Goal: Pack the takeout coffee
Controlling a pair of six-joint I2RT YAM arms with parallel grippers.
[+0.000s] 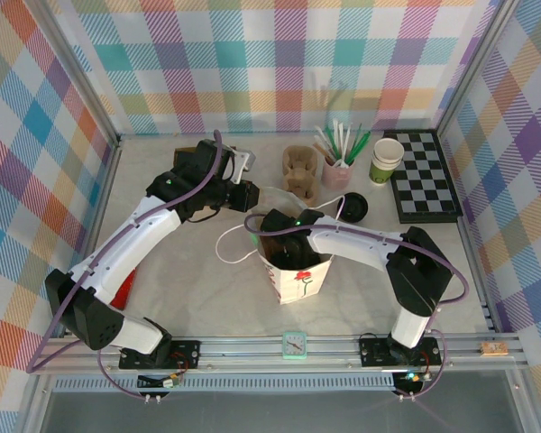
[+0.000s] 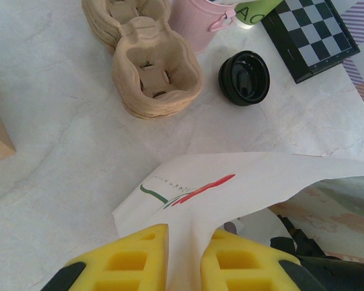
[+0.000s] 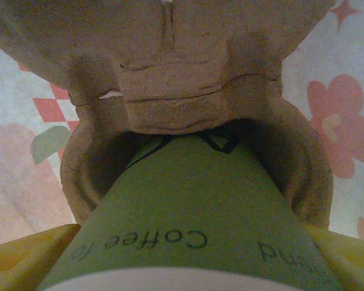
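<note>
Tabletop point(image 1: 207, 298) of pale marble under paper bag point(image 1: 299, 283), plaid walls point(image 1: 252, 63) around

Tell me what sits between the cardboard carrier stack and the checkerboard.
Top view: the pink straw cup and a green-and-cream cup stand between carrier stack and checkerboard; a black lid lies just nearer the arms.

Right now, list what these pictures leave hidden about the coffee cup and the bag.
Top and lid of the coffee cup: right wrist view, cut off by the bottom edge; top view, the right end effector covers it.
Base of the cup: right wrist view, sunk in the cardboard carrier.
Inside of the bag: top view, blocked by the right arm.
The red object: top view, mostly under the left arm.
</note>
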